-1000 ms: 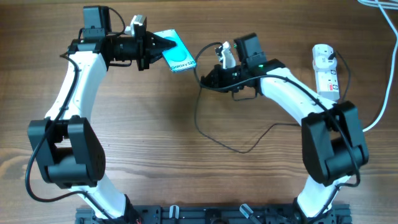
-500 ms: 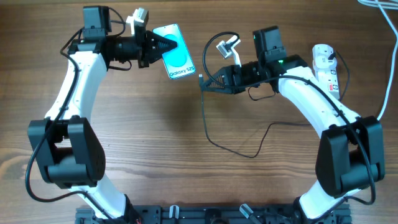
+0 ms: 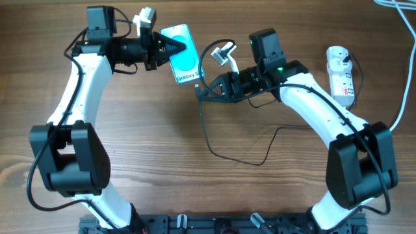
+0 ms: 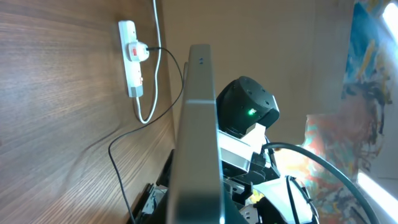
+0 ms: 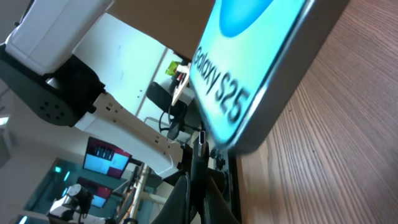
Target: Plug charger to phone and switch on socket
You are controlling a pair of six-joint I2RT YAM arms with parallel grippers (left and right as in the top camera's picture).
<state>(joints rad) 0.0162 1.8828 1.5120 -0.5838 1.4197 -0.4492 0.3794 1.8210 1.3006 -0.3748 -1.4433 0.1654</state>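
The left gripper [image 3: 168, 47] jaws pinch the teal-screened rectangular smartphone [image 3: 186, 60]. The right gripper [image 3: 202, 91] jaws pinch the dark plug tip [image 5: 200, 140] of the thin black cable [image 3: 205, 130]. It is best to square the tip to the phone's "Galaxy" end, then push straight in.

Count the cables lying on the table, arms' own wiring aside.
2. The thin black charger loops across mid-table to the right gripper. The thick white cable runs along the right edge past the socket, partly out of frame.
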